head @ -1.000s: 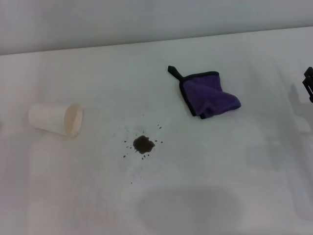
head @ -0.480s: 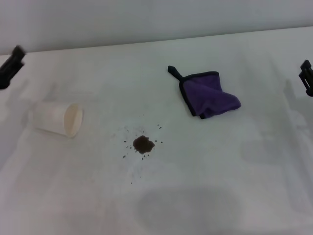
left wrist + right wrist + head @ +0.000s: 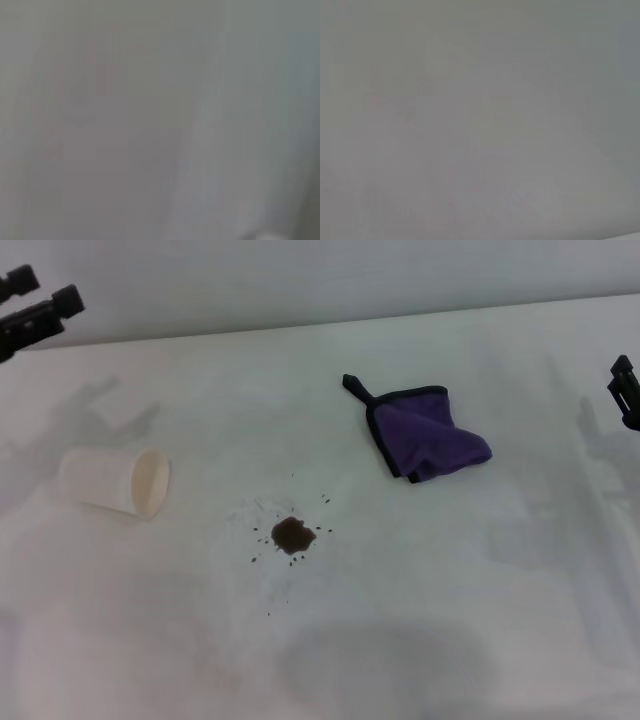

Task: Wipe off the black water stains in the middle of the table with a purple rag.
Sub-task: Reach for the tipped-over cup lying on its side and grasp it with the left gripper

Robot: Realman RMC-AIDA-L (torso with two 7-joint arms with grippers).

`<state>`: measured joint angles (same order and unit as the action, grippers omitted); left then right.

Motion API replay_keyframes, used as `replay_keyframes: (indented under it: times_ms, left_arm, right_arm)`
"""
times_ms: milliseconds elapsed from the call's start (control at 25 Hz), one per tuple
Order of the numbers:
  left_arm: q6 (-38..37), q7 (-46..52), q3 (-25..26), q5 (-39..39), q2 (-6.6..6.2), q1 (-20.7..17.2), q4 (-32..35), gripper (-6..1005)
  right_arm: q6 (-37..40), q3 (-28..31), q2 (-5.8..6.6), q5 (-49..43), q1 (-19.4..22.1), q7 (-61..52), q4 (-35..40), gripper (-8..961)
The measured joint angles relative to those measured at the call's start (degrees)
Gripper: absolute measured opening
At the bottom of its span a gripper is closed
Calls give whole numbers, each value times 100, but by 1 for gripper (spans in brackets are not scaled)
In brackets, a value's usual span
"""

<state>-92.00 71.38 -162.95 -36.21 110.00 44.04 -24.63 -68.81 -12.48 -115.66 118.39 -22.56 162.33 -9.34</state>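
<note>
The purple rag [image 3: 430, 433] lies crumpled on the white table [image 3: 470, 580], right of the middle, with its black loop pointing to the far left. The black water stains [image 3: 293, 535] are a small dark blot ringed by specks, near the middle and apart from the rag. My left gripper [image 3: 42, 292] hangs at the far left corner, above the table, with its two fingers apart and empty. My right gripper [image 3: 626, 390] just shows at the right edge, well right of the rag. Both wrist views show only a blank pale surface.
A white paper cup [image 3: 115, 481] lies on its side at the left, its mouth facing the stain. The table's far edge [image 3: 320, 325] meets a pale wall.
My left gripper has come into view at the far left and risen toward the far corner. My right gripper has edged slightly up at the right edge. Rag, stain and cup have not moved.
</note>
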Motion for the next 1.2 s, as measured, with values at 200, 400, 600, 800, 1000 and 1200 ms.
replay_keyframes:
  times_ms: [200, 400, 600, 800, 1000, 1200]
  left_arm:
    - [-756, -17, -8, 1022, -16, 468, -1485, 871]
    - [-1250, -290, -22, 2754, -127, 1116, -2561, 871]
    - [-1379, -604, -28, 4309, -135, 1850, -2968, 872]
    - [-1198, -1088, -37, 5539, -60, 2515, -3049, 872]
    - [-485, -1665, -40, 6476, 267, 3020, -3170, 872]
    - [202, -2200, -42, 6877, 754, 3312, -3255, 872]
  right_arm:
    - [0, 0, 0, 0, -3, 0, 34, 715]
    - [0, 0, 5, -1, 18, 0, 84, 715]
    - [161, 1, 7, 5, -1, 0, 126, 715]
    - [198, 207, -1, 9, -35, 0, 131, 715]
    - [203, 486, -21, 10, -39, 0, 63, 715]
    - [217, 590, -32, 9, -70, 0, 28, 715]
